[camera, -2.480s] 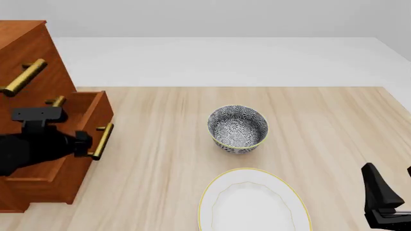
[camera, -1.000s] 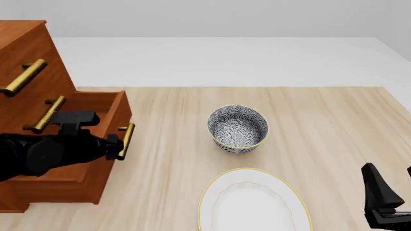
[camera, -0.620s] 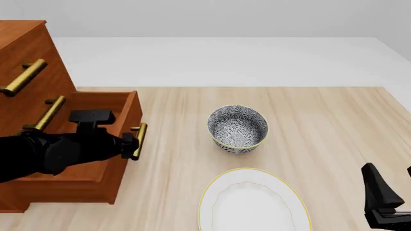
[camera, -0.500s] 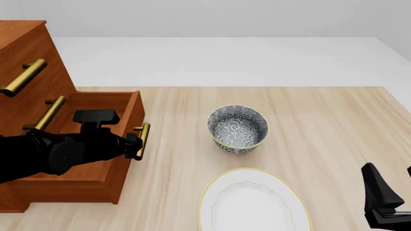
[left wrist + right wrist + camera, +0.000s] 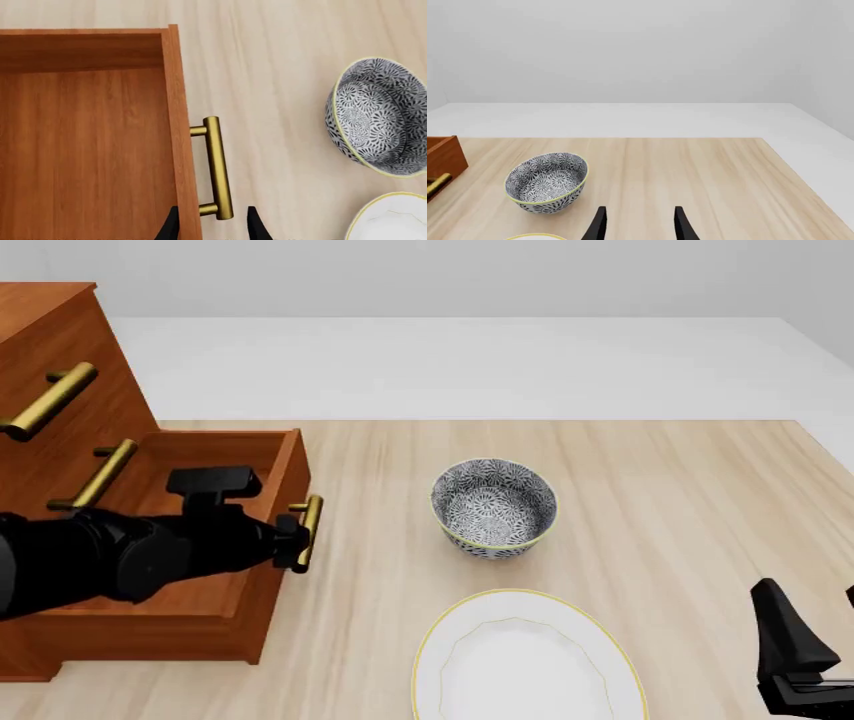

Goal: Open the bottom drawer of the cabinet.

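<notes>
The cabinet [image 5: 54,370] stands at the table's left. Its bottom drawer [image 5: 200,615] is pulled far out, plain wood showing inside [image 5: 80,150]. My left gripper [image 5: 291,538] reaches over the drawer to its brass handle [image 5: 308,528]. In the left wrist view the left gripper [image 5: 213,227] stands open. One fingertip [image 5: 171,226] is on the inner side of the drawer front, and the other is beyond the handle [image 5: 217,165]. My right gripper [image 5: 801,665] rests open at the front right, holding nothing [image 5: 639,225].
A patterned bowl [image 5: 494,507] sits mid-table, a short way right of the drawer handle. A white gold-rimmed plate [image 5: 527,660] lies at the front edge. The two upper drawers' brass handles [image 5: 51,400] jut out above the left arm.
The bottom drawer has slid further out to the right, with the left gripper moving along at its handle. The right arm has not moved.
</notes>
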You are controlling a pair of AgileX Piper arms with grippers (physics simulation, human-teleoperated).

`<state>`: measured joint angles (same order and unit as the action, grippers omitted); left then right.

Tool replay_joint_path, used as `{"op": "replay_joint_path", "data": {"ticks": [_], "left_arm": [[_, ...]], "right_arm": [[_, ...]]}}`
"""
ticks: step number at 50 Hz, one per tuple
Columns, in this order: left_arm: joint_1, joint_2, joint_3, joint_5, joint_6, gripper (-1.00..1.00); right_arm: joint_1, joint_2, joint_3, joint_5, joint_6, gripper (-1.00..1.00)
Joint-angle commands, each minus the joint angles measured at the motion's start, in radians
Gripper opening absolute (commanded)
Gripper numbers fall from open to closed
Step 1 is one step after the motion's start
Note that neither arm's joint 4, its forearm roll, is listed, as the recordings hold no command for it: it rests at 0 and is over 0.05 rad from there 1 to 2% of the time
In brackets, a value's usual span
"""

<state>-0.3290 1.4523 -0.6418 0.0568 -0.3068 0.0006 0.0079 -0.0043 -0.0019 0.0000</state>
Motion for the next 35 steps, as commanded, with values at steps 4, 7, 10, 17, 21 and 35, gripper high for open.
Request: {"op": "replay_joint_path", "data": {"ticks": [4, 7, 10, 17, 21, 35], "left_arm": [[-0.058, -0.027, -0.087, 0.017, 0.075, 1.0], [-0.033, -0.055, -0.105, 0.046, 0.104, 1.0], [-0.023, -0.081, -0.115, 0.071, 0.119, 1.0], [0.032, -0.165, -0.13, 0.12, 0.185, 1.0], [0.045, -0.202, -0.154, 0.152, 0.199, 1.0], [0.087, -0.263, -0.201, 0.236, 0.268, 1.0]], "right_arm": [[0.0, 0.0, 0.0, 0.0, 0.0, 1.0], [0.0, 0.0, 0.0, 0.0, 0.0, 1.0], [0.0, 0.0, 0.0, 0.0, 0.0, 1.0], [0.0, 0.0, 0.0, 0.0, 0.0, 1.0], [0.0, 0.0, 0.0, 0.0, 0.0, 1.0], [0.0, 0.0, 0.0, 0.0, 0.0, 1.0]]}}
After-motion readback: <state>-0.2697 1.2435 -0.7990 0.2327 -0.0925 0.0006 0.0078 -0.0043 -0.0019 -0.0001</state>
